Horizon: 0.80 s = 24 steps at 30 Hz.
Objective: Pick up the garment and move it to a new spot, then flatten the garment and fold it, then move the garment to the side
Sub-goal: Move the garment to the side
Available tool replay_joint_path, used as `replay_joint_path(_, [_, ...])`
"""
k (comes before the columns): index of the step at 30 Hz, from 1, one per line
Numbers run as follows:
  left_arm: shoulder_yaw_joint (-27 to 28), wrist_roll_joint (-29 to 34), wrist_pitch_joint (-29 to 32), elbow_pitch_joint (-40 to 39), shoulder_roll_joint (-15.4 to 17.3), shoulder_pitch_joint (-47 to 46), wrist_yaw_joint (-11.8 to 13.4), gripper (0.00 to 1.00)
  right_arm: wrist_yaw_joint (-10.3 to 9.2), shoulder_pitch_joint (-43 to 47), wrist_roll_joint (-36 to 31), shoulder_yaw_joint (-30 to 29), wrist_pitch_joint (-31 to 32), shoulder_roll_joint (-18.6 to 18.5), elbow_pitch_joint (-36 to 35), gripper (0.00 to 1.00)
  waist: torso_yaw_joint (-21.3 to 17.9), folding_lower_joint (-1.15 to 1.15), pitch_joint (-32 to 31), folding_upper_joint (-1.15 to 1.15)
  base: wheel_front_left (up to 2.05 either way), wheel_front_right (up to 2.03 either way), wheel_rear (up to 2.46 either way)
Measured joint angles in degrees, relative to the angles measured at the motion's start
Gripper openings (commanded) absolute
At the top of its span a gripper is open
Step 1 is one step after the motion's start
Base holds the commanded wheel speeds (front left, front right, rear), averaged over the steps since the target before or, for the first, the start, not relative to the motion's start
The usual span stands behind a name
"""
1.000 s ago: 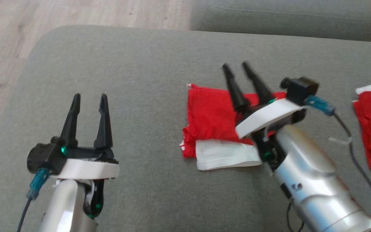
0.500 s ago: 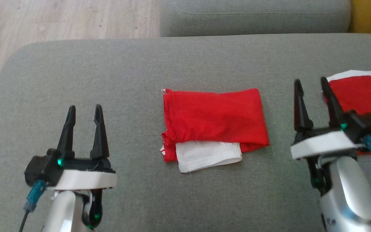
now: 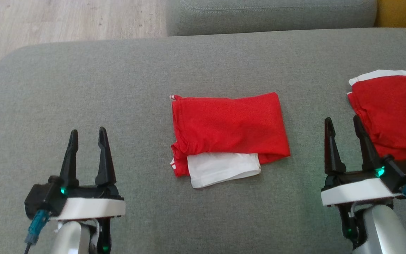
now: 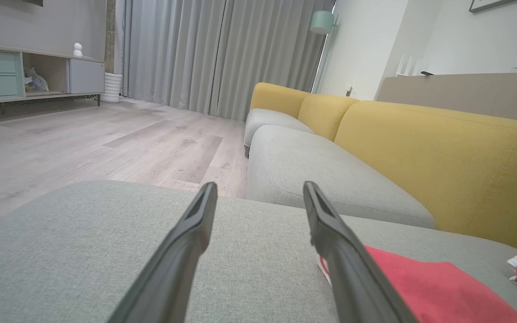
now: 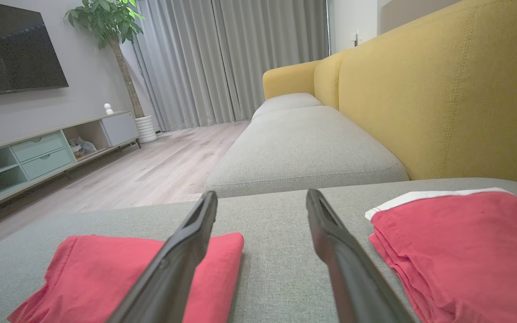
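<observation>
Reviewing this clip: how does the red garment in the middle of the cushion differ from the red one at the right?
The middle garment lies whole in the head view; the right garment runs off its right edge. The middle garment shows white along its near edge, the right garment along its far edge. Both are red, folded, lying unheld on the grey cushion.

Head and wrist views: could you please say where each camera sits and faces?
Head view: from the head, down onto the grey seat and folded garment; left gripper and right gripper show, open.
Left wrist view: low over the seat, facing the curtains; own fingers.
Right wrist view: same heading; own fingers.
Shared: the garment.
</observation>
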Motion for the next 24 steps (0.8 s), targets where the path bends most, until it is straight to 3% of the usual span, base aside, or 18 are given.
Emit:
replay_joint_path(10, [-2.0, -0.35, 0.0, 0.02, -0.01, -0.75, -0.05, 1.0, 0.0, -1.15, -1.3, -0.42, 0.0, 0.08, 0.99, 1.0, 1.32, 0.0, 1.9, 0.0, 0.0, 0.0, 0.0])
replay_joint_path(24, [-3.71, -0.35, 0.0, 0.42, -0.1, -5.52, -0.59, 1.0, 0.0, -13.31, 2.69, 2.76, 8.66, 0.03, 19.35, 1.0, 5.44, 0.0, 8.05, 0.0, 0.0, 0.0, 0.0])
